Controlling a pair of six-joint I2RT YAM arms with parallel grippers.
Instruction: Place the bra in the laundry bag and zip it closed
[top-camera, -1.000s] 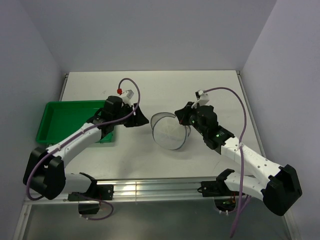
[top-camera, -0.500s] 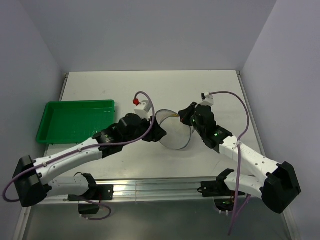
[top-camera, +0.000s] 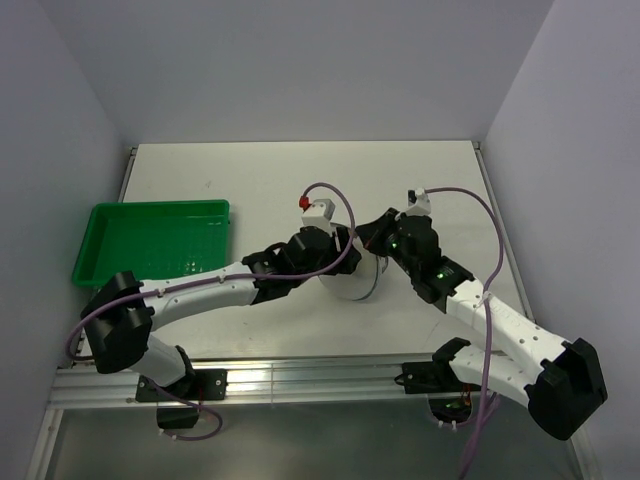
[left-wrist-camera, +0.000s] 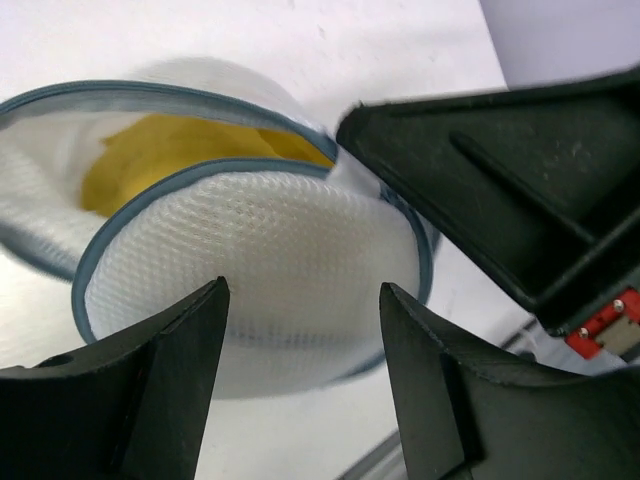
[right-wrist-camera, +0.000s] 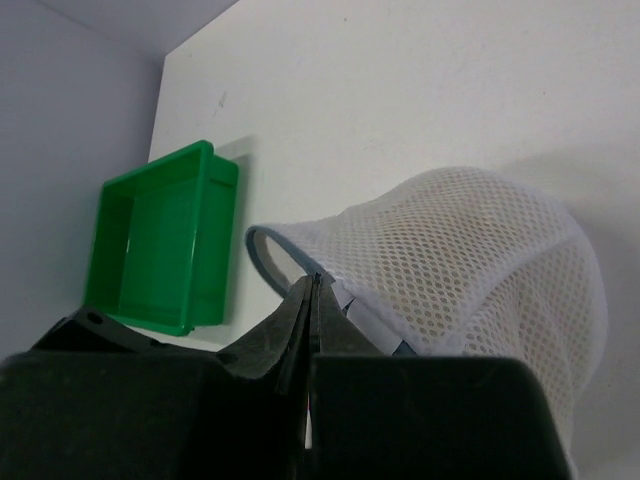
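Floppy laundry bag (left-wrist-camera: 260, 280), probably best held by its zipper trim (left-wrist-camera: 160, 185): right end effector (right-wrist-camera: 312, 282) pinches its rim, left end effector (left-wrist-camera: 300, 295) gapes wide.

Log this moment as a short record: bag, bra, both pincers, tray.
laundry bag: unzipped, halves gaping
bra: inside the bag, yellow showing through the gap
left pincer: open, facing the bag
right pincer: shut on the bag's blue-trimmed rim
green tray: apart from the bag, to its left in the top view

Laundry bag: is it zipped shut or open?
Open: the bag has its blue rims gaping apart, and the yellow bra shows inside.
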